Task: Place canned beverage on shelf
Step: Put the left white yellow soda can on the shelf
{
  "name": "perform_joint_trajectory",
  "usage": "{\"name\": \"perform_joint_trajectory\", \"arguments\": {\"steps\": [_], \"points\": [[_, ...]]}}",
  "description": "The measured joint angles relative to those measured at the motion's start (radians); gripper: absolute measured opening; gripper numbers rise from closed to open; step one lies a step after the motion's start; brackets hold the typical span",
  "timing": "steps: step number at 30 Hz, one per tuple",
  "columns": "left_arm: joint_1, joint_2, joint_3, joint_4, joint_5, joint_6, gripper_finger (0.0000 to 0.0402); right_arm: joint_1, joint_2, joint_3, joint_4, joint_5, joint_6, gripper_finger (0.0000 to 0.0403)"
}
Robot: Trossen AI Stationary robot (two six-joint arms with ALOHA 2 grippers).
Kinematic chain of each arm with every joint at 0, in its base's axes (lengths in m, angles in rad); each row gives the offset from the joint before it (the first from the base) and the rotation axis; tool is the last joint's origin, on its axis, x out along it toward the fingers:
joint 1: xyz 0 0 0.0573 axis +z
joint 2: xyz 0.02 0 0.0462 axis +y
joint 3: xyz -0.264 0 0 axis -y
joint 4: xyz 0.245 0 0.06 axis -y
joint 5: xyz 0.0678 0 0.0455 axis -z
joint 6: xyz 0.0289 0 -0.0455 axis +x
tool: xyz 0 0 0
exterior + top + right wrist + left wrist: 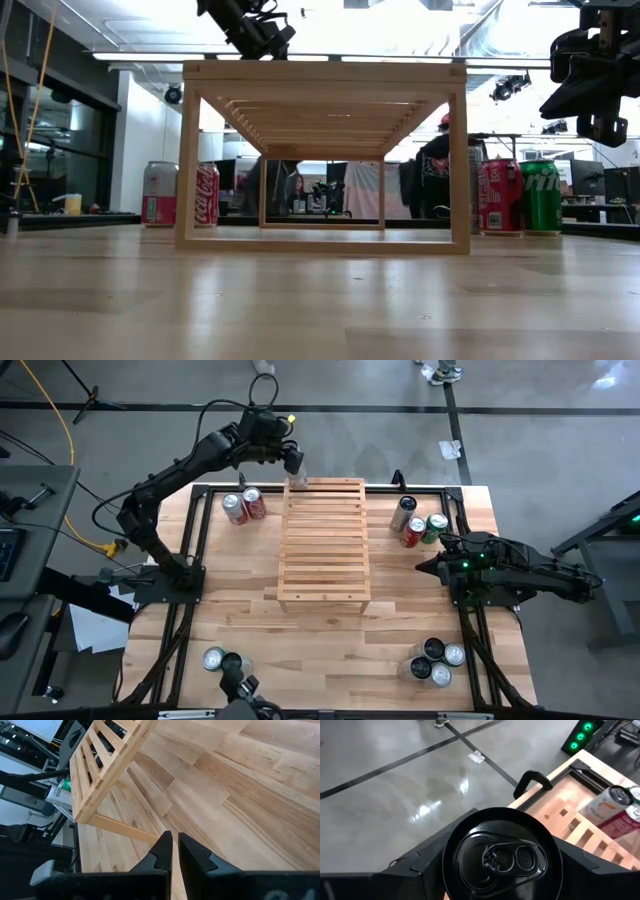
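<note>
Black can (502,855) pinched in left end effector (292,460), held at the far edge of the light-wood shelf (323,545), upper centre of high view. Shelf sits mid-bench (330,650). Right end effector (174,851) hangs right of the shelf, fingers pressed nearly together, holding nothing. Red cans (246,506) left of the shelf, red and green cans (420,528) right of it.
</note>
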Motion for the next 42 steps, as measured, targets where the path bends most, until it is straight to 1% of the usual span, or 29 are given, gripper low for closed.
{"name": "perform_joint_trajectory", "arguments": {"steps": [4, 19, 27, 36, 42], "points": [[-0.008, -0.006, 0.001, -0.020, 0.001, 0.020, 0.0247, 0.000, 0.000, 0.000, 0.000, 0.000, 0.000, 0.0016], [-0.072, -0.012, 0.003, -0.069, -0.002, 0.172, 0.0248, 0.000, 0.000, 0.000, 0.000, 0.000, 0.000, 0.0016], [-0.094, -0.012, 0.003, -0.084, 0.000, 0.191, 0.0251, 0.000, 0.000, 0.000, 0.000, 0.000, 0.000, 0.0016], [-0.103, -0.033, -0.002, -0.103, 0.008, 0.188, 0.0280, 0.000, 0.000, 0.000, 0.000, 0.000, 0.000, 0.0016], [-0.103, -0.055, -0.003, -0.110, 0.007, 0.174, 0.0282, 0.000, 0.000, 0.000, 0.000, 0.000, 0.000, 0.0016]]}}
